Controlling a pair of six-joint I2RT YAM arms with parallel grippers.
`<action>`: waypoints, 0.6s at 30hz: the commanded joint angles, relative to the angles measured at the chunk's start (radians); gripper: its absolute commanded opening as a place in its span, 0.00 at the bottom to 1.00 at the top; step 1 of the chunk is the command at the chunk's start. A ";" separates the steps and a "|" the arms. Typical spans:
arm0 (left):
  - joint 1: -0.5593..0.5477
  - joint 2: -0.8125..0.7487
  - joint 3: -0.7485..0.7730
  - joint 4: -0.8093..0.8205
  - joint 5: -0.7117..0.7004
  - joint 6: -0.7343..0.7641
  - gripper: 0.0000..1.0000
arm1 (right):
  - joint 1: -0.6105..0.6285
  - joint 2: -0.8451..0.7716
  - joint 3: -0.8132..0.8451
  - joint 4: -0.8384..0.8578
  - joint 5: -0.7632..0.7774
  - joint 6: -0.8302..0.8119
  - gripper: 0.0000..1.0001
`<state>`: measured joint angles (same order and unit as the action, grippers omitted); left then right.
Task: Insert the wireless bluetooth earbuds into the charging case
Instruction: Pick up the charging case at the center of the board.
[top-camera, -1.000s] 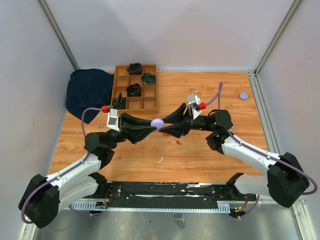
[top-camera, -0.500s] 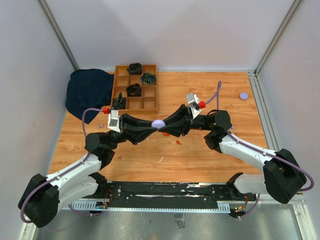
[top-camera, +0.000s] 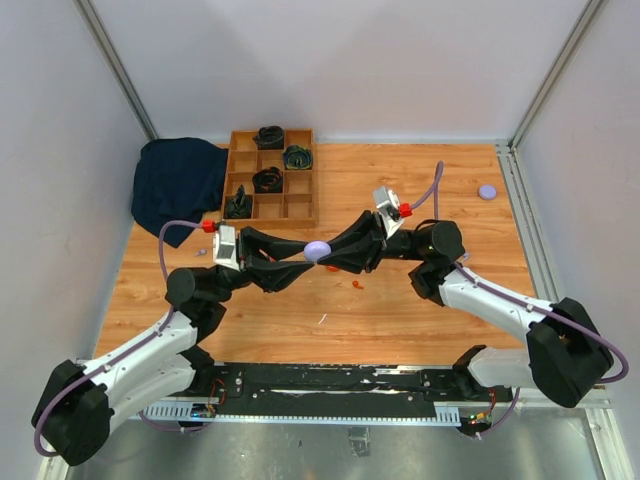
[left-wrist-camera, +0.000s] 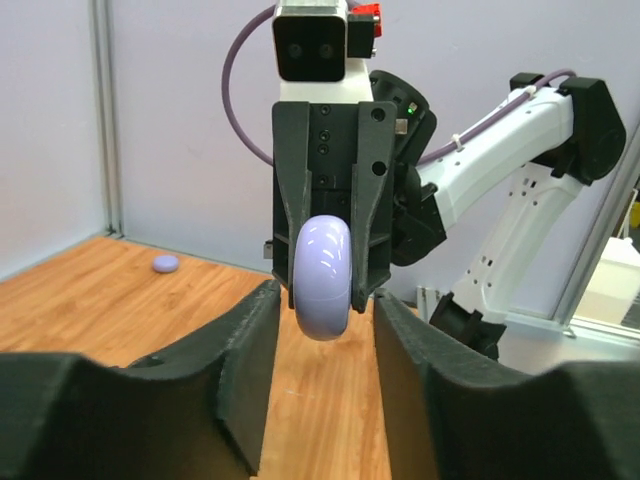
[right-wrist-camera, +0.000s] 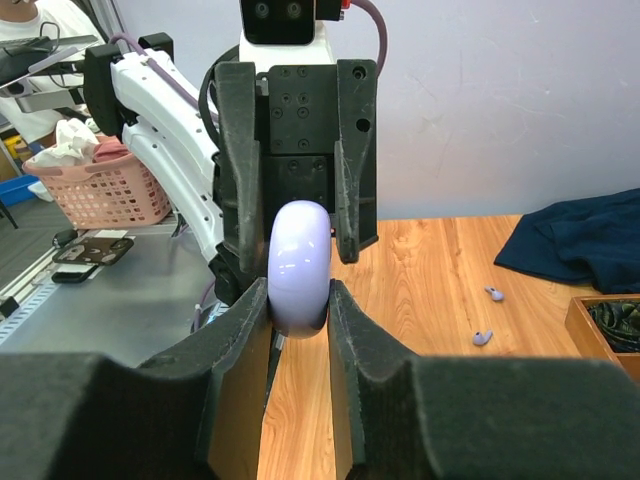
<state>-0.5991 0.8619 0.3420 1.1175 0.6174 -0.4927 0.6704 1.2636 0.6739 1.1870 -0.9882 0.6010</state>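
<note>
The lilac charging case (top-camera: 317, 249) is shut and held on edge above the table's middle. My right gripper (top-camera: 328, 256) is shut on it; in the right wrist view the pads (right-wrist-camera: 345, 320) press both faces of the case (right-wrist-camera: 298, 265). My left gripper (top-camera: 303, 262) faces it, open, with its fingers (left-wrist-camera: 250, 340) on either side of the case (left-wrist-camera: 322, 275) and a gap showing. Two lilac earbuds (right-wrist-camera: 494, 293) (right-wrist-camera: 482, 338) lie on the wood near the blue cloth. Small orange-red earbuds (top-camera: 357, 284) lie below the grippers.
A wooden compartment tray (top-camera: 297, 207) with dark items stands at the back left beside a dark blue cloth (top-camera: 175, 180). A lilac disc (top-camera: 487, 191) lies at the far right, also in the left wrist view (left-wrist-camera: 165, 263). Metal rails border the table.
My right gripper has moved in and closed on the case. My left gripper has opened off it and drawn back slightly to the left.
</note>
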 joint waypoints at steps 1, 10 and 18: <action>-0.005 -0.054 0.008 -0.062 -0.035 0.046 0.53 | -0.014 -0.025 0.011 0.041 -0.027 -0.024 0.11; -0.005 -0.085 0.056 -0.216 -0.054 0.081 0.74 | -0.015 -0.050 0.015 -0.045 -0.048 -0.093 0.11; -0.005 -0.069 0.106 -0.288 -0.048 0.086 0.77 | -0.015 -0.074 0.028 -0.172 -0.058 -0.182 0.12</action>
<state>-0.5987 0.7895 0.4000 0.8707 0.5732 -0.4263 0.6670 1.2205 0.6743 1.0706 -1.0256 0.4896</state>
